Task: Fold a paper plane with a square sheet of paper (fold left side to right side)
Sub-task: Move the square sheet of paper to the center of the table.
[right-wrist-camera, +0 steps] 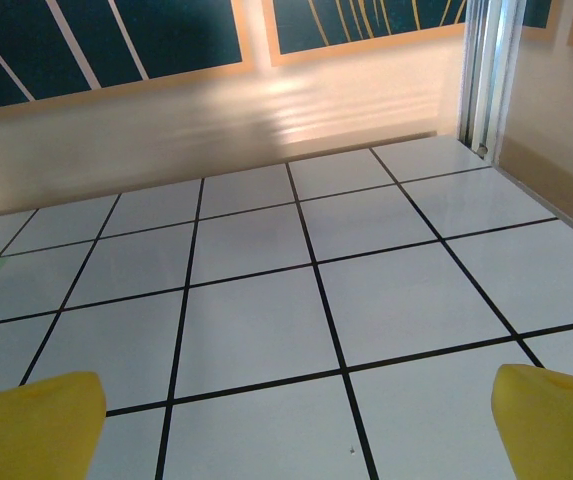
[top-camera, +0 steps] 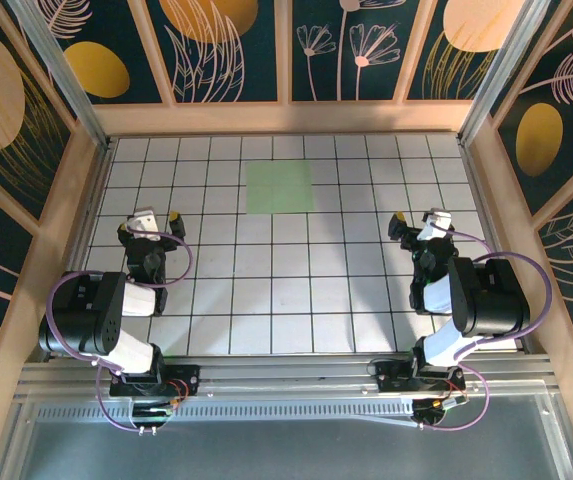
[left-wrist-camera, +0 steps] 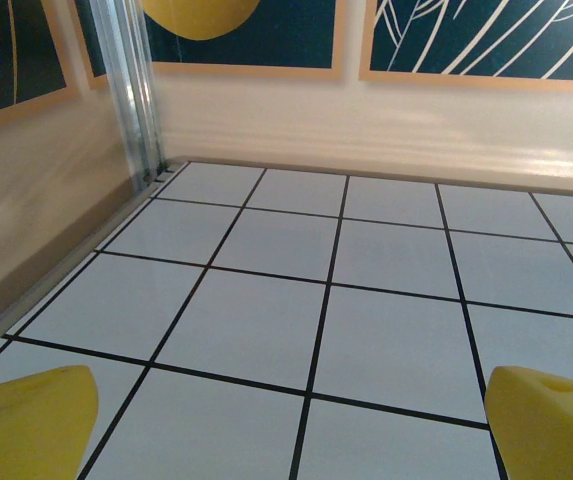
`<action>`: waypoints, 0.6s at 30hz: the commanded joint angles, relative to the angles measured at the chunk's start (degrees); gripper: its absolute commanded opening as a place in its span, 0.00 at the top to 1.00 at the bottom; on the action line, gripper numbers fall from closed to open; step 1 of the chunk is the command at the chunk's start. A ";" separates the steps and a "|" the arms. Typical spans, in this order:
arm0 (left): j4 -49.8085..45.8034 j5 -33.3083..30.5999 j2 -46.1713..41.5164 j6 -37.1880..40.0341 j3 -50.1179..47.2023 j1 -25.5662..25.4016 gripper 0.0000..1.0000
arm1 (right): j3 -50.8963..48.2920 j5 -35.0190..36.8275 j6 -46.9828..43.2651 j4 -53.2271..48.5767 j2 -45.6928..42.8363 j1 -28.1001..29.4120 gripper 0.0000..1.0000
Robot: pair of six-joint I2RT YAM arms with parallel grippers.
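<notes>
A: Where can you pass?
B: Bare tiles (top-camera: pixel 266 290) run open from your side to the sheet (top-camera: pixel 278 187), flat on the floor; come in from left or right.
A: What stands in your way?
B: Wooden walls (top-camera: pixel 286 118) on three sides, a metal post (top-camera: pixel 61 75) in each far corner.

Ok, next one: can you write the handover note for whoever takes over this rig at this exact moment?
Left hand: open, holding nothing, on the left side of the table, clear of the paper.
Right hand: open, holding nothing, on the right side, also clear of the paper.
Square sheet of paper: lies flat and unfolded at the far middle of the table, beyond and between the two hands.
Done: nothing, no crease is visible.
Left: reach the sheet, fold its left side over to the right side, then make the remaining folds for the plane.
</notes>
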 commanded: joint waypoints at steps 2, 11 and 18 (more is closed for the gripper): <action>1.29 1.13 0.06 -0.94 0.37 0.35 0.01 | 0.58 -0.22 -0.81 0.59 -0.19 0.43 0.01; 1.29 1.11 0.05 -1.01 0.34 0.37 0.01 | 0.58 -2.59 -0.25 0.50 -0.23 -0.45 0.01; 1.29 1.12 0.05 -0.93 0.38 0.34 0.01 | 0.28 -2.41 0.02 1.19 -0.36 -0.45 0.01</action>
